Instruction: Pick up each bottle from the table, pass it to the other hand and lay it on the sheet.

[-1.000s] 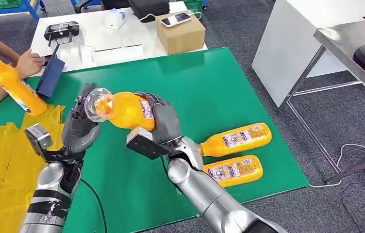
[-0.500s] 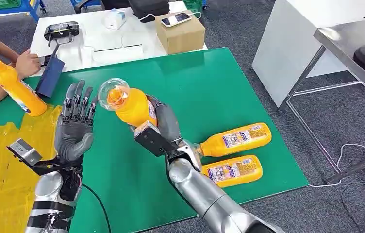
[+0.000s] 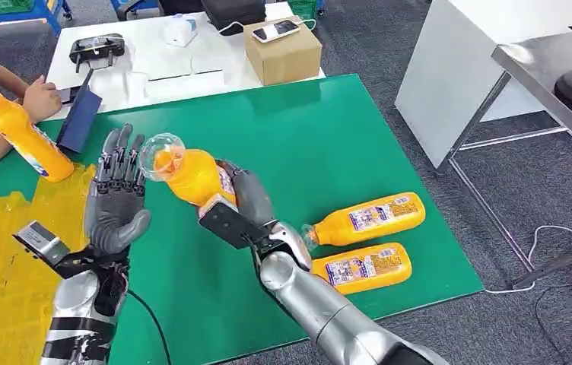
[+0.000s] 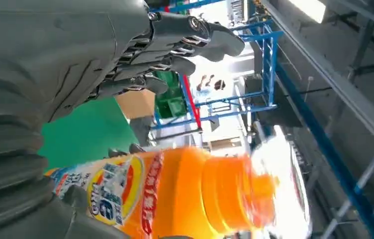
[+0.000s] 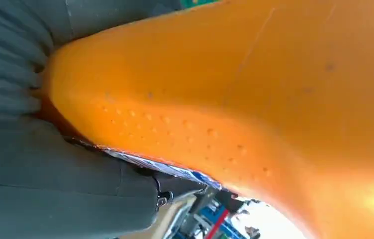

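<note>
Bottle (image 3: 192,176) clamped in my right hand (image 3: 249,199) above the green mat, long axis tilted, cap end pointing to 10 o'clock. My left hand (image 3: 118,199) waits at its 9 o'clock, fingers apart and upright, palm facing it, just beside the cap.

Both arms are silver, rounded metal shells, the left banded with black near its lower edge. The dark grey many-fingered left hand (image 3: 115,201) and right hand (image 3: 249,198) have segmented fingers. A boxy black-and-grey camera sits at each wrist; a thin black cable trails from the left.
</note>
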Robot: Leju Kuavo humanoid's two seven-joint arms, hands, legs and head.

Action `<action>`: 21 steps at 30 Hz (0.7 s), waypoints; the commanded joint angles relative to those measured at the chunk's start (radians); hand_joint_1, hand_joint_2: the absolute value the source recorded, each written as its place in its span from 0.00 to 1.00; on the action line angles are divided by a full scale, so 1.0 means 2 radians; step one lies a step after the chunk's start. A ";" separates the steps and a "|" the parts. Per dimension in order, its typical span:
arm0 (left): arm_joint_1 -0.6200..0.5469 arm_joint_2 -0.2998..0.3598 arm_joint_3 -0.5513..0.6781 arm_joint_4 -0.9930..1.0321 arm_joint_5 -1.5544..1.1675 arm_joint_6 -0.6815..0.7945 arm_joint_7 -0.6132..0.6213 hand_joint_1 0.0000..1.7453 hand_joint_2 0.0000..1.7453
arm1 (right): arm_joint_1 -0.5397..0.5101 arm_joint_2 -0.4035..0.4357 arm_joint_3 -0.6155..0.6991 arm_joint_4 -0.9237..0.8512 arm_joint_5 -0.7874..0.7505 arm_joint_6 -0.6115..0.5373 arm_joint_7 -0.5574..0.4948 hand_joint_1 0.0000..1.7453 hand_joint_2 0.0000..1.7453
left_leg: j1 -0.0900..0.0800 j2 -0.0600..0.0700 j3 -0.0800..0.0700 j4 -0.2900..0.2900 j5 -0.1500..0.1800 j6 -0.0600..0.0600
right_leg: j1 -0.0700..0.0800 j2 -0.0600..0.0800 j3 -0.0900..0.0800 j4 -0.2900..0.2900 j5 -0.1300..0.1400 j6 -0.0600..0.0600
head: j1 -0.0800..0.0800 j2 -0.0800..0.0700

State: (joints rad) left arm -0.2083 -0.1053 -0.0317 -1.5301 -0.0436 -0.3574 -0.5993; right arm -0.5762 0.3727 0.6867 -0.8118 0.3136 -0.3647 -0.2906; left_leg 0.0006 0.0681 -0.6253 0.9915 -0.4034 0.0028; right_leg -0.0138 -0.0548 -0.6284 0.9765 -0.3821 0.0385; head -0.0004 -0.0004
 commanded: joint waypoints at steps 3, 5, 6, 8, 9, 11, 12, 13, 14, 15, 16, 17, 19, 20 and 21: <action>-0.007 0.012 -0.030 0.015 -0.034 0.002 -0.005 0.00 1.00 | -0.048 -0.012 0.094 0.053 -0.011 0.011 0.026 1.00 1.00 | 0.000 -0.002 0.001 0.000 0.000 0.000 | 0.000 0.001 0.001 0.000 0.000 0.000 | 0.000 0.000; -0.006 0.016 -0.033 0.025 -0.034 -0.001 -0.005 0.00 1.00 | -0.048 -0.012 0.127 0.047 -0.015 0.015 0.034 1.00 1.00 | 0.001 -0.003 0.003 0.000 -0.001 0.000 | 0.000 0.002 0.003 0.000 -0.001 -0.001 | 0.000 0.000; -0.006 0.017 -0.033 0.025 -0.034 -0.001 -0.005 0.00 1.00 | -0.046 -0.012 0.131 0.044 -0.016 0.013 0.037 1.00 1.00 | 0.001 -0.003 0.003 0.000 -0.001 0.000 | 0.000 0.002 0.003 0.000 -0.001 -0.001 | 0.000 0.000; -0.004 0.018 -0.032 0.023 -0.034 -0.001 -0.005 0.00 1.00 | -0.047 -0.012 0.137 0.043 -0.015 0.015 0.037 1.00 1.00 | 0.001 -0.004 0.005 0.001 -0.002 -0.001 | 0.000 0.003 0.005 0.000 -0.002 -0.001 | 0.000 0.000; -0.002 0.018 -0.032 0.020 -0.034 -0.002 -0.005 0.00 1.00 | -0.046 -0.012 0.149 0.041 -0.011 0.016 0.040 1.00 1.00 | 0.000 -0.002 0.002 0.000 -0.001 0.000 | 0.000 0.001 0.002 0.000 -0.001 -0.001 | 0.000 0.000; 0.001 0.020 -0.031 0.019 -0.034 -0.002 -0.005 0.00 1.00 | -0.043 -0.012 0.163 0.035 -0.010 0.018 0.045 1.00 1.00 | 0.001 -0.003 0.003 0.000 -0.001 0.000 | 0.000 0.002 0.003 0.000 -0.001 -0.001 | 0.000 0.000; 0.003 0.021 -0.032 0.020 -0.036 -0.004 -0.005 0.00 1.00 | -0.041 -0.012 0.173 0.031 -0.009 0.018 0.049 1.00 1.00 | 0.000 -0.002 0.002 0.000 -0.001 0.000 | 0.000 0.002 0.002 0.000 -0.001 -0.001 | 0.000 0.000; 0.003 0.025 -0.036 0.022 -0.040 -0.006 -0.005 0.00 1.00 | -0.041 -0.012 0.180 0.029 -0.007 0.017 0.052 1.00 1.00 | 0.000 -0.001 0.001 0.000 0.000 0.000 | 0.000 0.001 0.001 0.000 0.000 0.000 | 0.000 0.000; 0.002 0.029 -0.038 0.026 -0.045 -0.007 -0.005 0.00 1.00 | -0.041 -0.012 0.188 0.027 -0.006 0.015 0.055 1.00 1.00 | 0.001 -0.002 0.003 0.000 -0.001 0.000 | 0.000 0.002 0.003 0.000 -0.001 -0.001 | 0.000 0.000; 0.003 0.029 -0.039 0.028 -0.045 -0.008 -0.006 0.00 1.00 | -0.040 -0.012 0.191 0.025 -0.007 0.016 0.056 1.00 1.00 | 0.000 -0.002 0.002 0.000 -0.001 0.000 | 0.000 0.001 0.002 0.000 -0.001 -0.001 | 0.000 0.000; 0.003 0.031 -0.040 0.031 -0.047 -0.008 -0.007 0.00 1.00 | -0.040 -0.012 0.195 0.025 -0.007 0.018 0.058 1.00 1.00 | 0.000 -0.002 0.001 0.000 0.000 0.000 | 0.000 0.001 0.001 0.000 0.000 0.000 | 0.000 0.000; 0.003 0.032 -0.040 0.032 -0.048 -0.008 -0.008 0.00 1.00 | -0.040 -0.012 0.198 0.025 -0.007 0.019 0.059 1.00 1.00 | 0.001 -0.003 0.003 0.000 -0.001 0.000 | 0.000 0.001 0.003 0.000 -0.001 -0.001 | 0.000 0.000; 0.003 0.033 -0.039 0.034 -0.049 -0.008 -0.008 0.00 1.00 | -0.039 -0.012 0.203 0.027 -0.005 0.020 0.061 1.00 1.00 | 0.000 -0.002 0.002 0.000 0.000 0.000 | 0.000 0.001 0.002 0.000 -0.001 -0.001 | 0.000 0.000; 0.003 0.033 -0.038 0.036 -0.047 -0.009 -0.009 0.00 1.00 | -0.038 -0.012 0.207 0.030 -0.004 0.021 0.062 1.00 1.00 | 0.001 -0.003 0.003 0.000 -0.001 0.000 | 0.000 0.002 0.003 0.000 -0.001 -0.001 | 0.000 0.000; 0.003 0.034 -0.037 0.036 -0.047 -0.009 -0.009 0.00 1.00 | -0.037 -0.012 0.208 0.031 -0.004 0.022 0.063 1.00 1.00 | 0.001 -0.003 0.002 0.000 -0.001 0.000 | 0.000 0.001 0.002 0.000 -0.001 -0.001 | 0.000 0.000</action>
State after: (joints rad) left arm -0.1801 -0.0748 -0.0721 -1.5290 -0.1278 -0.3674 -0.6184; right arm -0.6115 0.3719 0.9705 -0.7809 0.2972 -0.3368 -0.1774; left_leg 0.0006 0.0681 -0.6253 0.9915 -0.4035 0.0028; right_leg -0.0138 -0.0549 -0.6286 0.9764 -0.3822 0.0384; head -0.0004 -0.0004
